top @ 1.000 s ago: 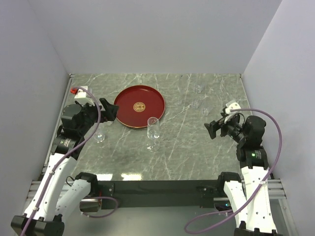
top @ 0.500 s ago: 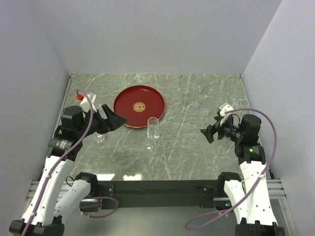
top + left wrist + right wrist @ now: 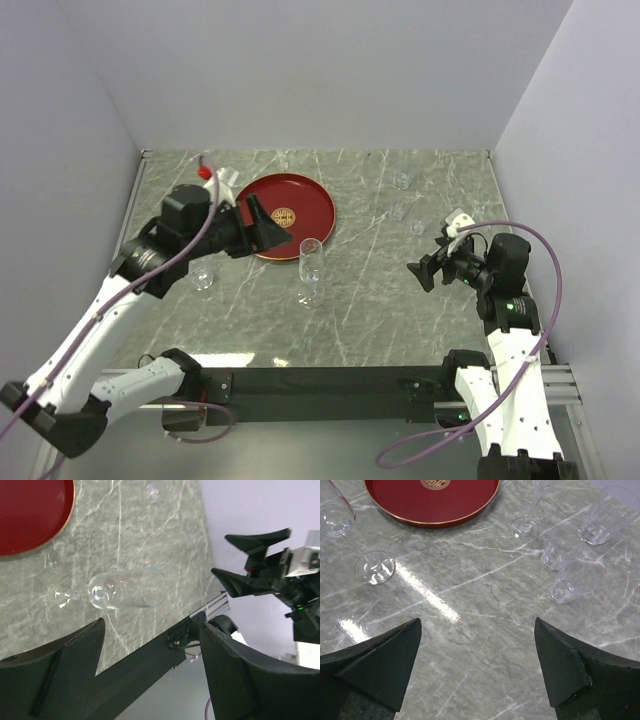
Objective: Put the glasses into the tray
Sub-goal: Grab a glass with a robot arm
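Observation:
The round dark-red tray (image 3: 283, 215) with its gold emblem lies at the back left of the marble table. A tall narrow stemmed glass (image 3: 310, 270) stands upright just in front of it. A short glass (image 3: 202, 278) stands further left. Three small glasses (image 3: 401, 195) stand at the back right. My left gripper (image 3: 268, 228) is open and empty over the tray's near edge, pointing at the tall glass (image 3: 127, 589). My right gripper (image 3: 428, 262) is open and empty above bare marble at the right. It faces the tall glass's foot (image 3: 375, 567), the tray (image 3: 432, 500) and the tumblers (image 3: 572, 587).
Grey walls close in the table on the left, back and right. The black rail with both arm bases runs along the near edge (image 3: 330, 380). In the left wrist view my right gripper (image 3: 255, 560) shows beyond the table edge. One more small glass (image 3: 284, 163) stands behind the tray.
My left arm has swung from the table's left side to the right, over the tray's near edge and toward the tall glass. My right gripper dropped slightly leftward, then stayed still.

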{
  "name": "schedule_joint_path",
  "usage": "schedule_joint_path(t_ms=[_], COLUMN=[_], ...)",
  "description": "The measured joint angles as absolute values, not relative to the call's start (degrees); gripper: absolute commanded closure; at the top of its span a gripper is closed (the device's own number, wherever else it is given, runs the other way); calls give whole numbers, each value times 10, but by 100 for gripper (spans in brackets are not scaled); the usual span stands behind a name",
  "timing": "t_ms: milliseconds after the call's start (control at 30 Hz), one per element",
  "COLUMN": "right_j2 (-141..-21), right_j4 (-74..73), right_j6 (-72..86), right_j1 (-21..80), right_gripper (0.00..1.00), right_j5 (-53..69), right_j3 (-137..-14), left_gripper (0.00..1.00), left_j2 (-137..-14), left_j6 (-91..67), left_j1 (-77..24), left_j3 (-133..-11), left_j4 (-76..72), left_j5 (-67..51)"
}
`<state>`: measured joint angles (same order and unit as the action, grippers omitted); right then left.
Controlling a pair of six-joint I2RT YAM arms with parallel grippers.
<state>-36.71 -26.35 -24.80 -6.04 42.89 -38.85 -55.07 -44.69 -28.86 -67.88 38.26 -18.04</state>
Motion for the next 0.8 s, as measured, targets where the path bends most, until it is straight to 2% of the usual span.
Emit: schedule_joint_path(t_ms=[100,233,400,800], right_j2=[-364,-361,-360,-357], right_j4=[-263,-263,-263,-264], right_j6=[-248,-248,-248,-248], right_j1=[-60,-60,-60,-60], right_gripper=[0,0,0,0], right_j5=[428,427,427,427], right_j3=[-389,-388,-382,-381], left_gripper=[25,36,44,48], left_j2=[-589,-638,-688,-763], left_j6=[-447,-448,-447,-446], left_j1=[-338,-394,-448,-491], left_j3=[-714,-754,-798,-877], left_j4=[410,450,498,555], left_j5=[-123,-52,22,115])
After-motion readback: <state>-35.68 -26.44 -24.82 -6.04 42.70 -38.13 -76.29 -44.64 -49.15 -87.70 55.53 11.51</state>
